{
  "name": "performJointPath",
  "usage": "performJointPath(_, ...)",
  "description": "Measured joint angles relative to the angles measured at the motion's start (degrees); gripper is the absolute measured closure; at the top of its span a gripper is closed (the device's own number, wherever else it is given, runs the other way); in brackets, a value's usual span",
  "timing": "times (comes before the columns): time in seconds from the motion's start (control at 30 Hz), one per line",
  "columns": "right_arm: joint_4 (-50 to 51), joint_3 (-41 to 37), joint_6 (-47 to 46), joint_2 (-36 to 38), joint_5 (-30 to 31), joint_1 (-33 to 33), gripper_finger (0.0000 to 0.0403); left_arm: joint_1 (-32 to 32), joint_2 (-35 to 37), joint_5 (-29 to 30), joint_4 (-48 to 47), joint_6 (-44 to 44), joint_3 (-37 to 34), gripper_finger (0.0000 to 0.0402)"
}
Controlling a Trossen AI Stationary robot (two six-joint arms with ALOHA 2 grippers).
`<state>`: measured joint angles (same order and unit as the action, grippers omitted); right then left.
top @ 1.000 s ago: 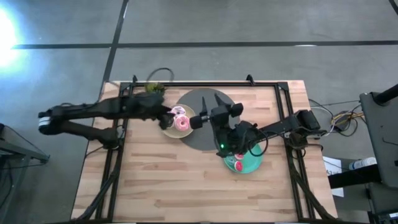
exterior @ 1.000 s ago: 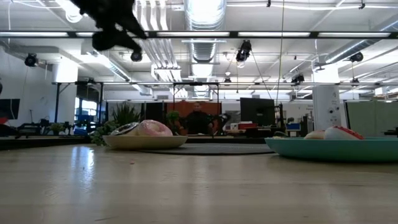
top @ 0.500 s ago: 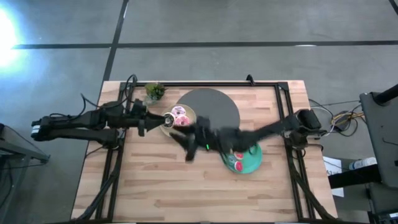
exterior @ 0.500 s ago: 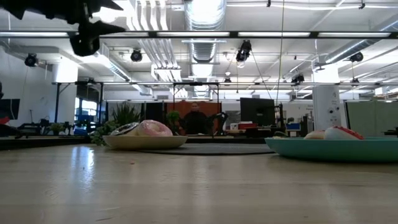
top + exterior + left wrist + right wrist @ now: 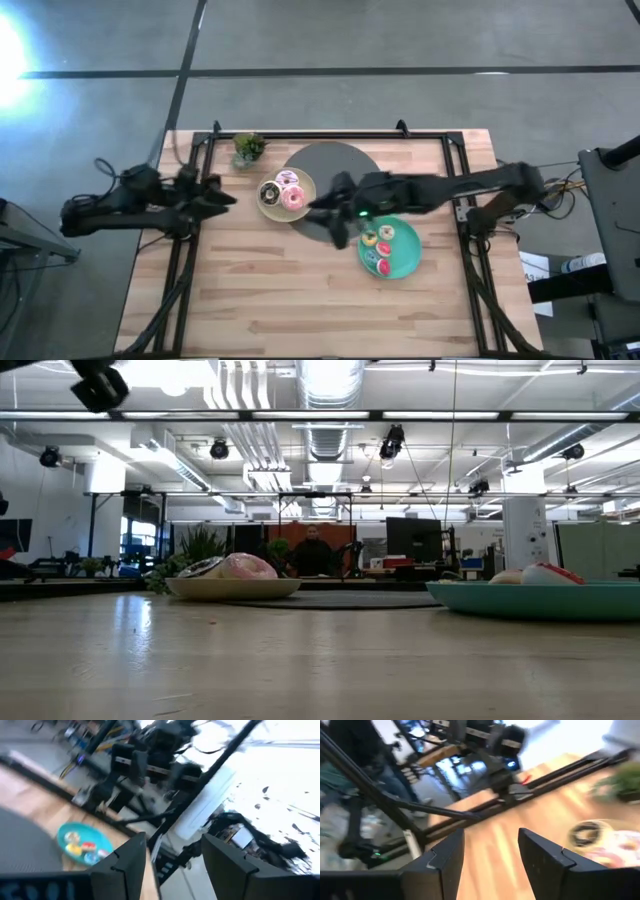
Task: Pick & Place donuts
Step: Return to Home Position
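Donuts [image 5: 293,198] on cream plate [image 5: 268,212] lie between left tool [image 5: 225,198] and right tool [image 5: 323,211], both released.

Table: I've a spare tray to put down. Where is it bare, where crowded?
Bare: the table's wide strip along the high view's bottom edge, below the cream plate and teal plate; also the top right corner past the grey disc. Crowded: the middle, where plates and disc meet and the right gripper hangs. The left gripper waits at the left edge.

left arm [image 5: 140,205]: dark, slender, jointed | cables [image 5: 103,166]: black, looped | right arm [image 5: 440,188]: dark, small green light [image 5: 352,211] | fingers [image 5: 127,865]: dark, angular, flat-faced
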<state>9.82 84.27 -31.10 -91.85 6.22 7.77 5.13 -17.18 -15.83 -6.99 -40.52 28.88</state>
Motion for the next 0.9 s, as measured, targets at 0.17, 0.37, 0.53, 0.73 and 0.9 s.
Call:
performJointPath(0.17,9.21,-4.39,4.05,11.48,6.37,0.48,0.0227,0.00,5.94,0.37,-5.46,2.33,-0.09,0.0236)
performJointPath(0.37,-1.84,-21.37,4.66,25.21,5.07,-1.21,0.0229,0.00,10.35,5.83,-10.49,4.50,-0.08,0.0236)
performJointPath(0.53,-7.85,-36.72,-2.60,32.58,4.50,-4.88,0.0228,0.00,10.89,6.88,-11.57,7.81,-0.08,0.0236)
performJointPath(0.73,-18.73,-49.97,-4.64,41.37,1.63,-5.12,0.0227,0.00,11.09,6.44,-12.02,10.49,-0.06,0.0236)
performJointPath(0.9,-34.29,-59.88,2.81,48.64,-7.36,-7.80,0.0229,0.02,11.11,8.18,-12.47,11.51,-0.08,0.0236)
